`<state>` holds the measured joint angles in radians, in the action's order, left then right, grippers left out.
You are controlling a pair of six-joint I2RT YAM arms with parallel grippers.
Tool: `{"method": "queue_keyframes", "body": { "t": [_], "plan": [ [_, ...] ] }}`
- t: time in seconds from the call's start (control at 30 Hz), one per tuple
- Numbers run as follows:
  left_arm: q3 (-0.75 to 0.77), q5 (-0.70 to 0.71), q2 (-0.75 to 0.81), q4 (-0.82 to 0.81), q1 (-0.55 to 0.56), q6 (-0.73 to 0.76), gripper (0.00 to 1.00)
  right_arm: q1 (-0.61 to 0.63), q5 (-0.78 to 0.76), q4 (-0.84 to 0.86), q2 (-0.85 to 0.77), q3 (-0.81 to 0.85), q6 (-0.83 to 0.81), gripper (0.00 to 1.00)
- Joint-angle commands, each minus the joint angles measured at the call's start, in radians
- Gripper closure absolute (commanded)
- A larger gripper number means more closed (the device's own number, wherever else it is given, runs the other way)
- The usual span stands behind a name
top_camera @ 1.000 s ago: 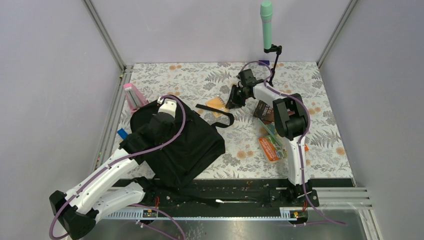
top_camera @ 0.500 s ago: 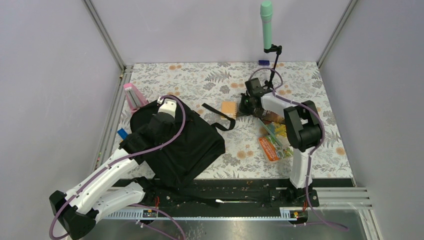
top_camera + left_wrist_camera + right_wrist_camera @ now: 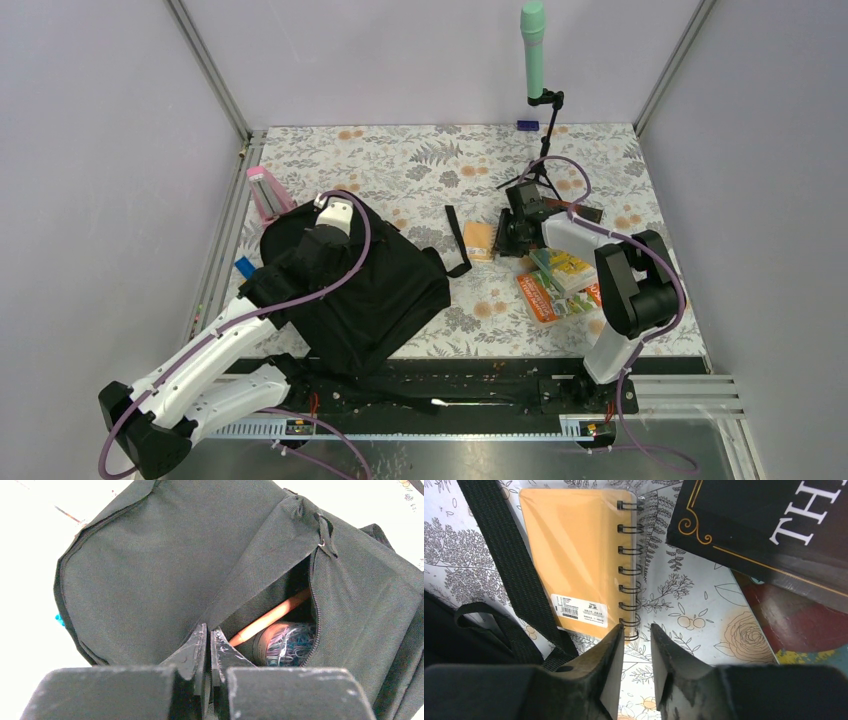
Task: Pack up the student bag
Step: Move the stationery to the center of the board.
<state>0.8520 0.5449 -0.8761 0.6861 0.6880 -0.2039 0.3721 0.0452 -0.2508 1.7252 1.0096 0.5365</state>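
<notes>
We get bright, even overhead light in the top view: soft short shadows on the table [image 3: 400,165], no glare, all sharp, side posts leaning slightly from the wide lens. In the left wrist view the tabletop blows out to pure white around the student bag [image 3: 150,565]; weave crisp, pocket inside dark but readable, left gripper [image 3: 209,630] body at the bottom edge blurred. In the right wrist view we see good light, faint sheen on the notebook [image 3: 569,555] wrap, print sharp; right gripper [image 3: 637,630] fingers close to the lens look dark and soft.
</notes>
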Motion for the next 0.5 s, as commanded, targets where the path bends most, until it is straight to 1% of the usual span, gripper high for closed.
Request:
{"method": "queue_keyframes", "body": {
  "t": [0.0,0.1,0.23,0.47],
  "plan": [
    [0.053,0.004,0.028,-0.077,-0.005,-0.012,1.00,0.007,-0.018,0.043,-0.026,0.002,0.021,0.64],
    [0.052,0.003,0.035,-0.077,-0.005,-0.014,1.00,0.007,-0.001,0.058,-0.018,0.000,0.047,0.59],
    [0.053,0.001,0.038,-0.077,-0.004,-0.015,1.00,0.012,0.017,0.101,-0.012,-0.023,0.101,0.57],
    [0.052,-0.010,0.043,-0.077,-0.004,-0.022,1.00,0.034,-0.040,0.062,0.017,-0.013,0.128,0.57]
  ]
}}
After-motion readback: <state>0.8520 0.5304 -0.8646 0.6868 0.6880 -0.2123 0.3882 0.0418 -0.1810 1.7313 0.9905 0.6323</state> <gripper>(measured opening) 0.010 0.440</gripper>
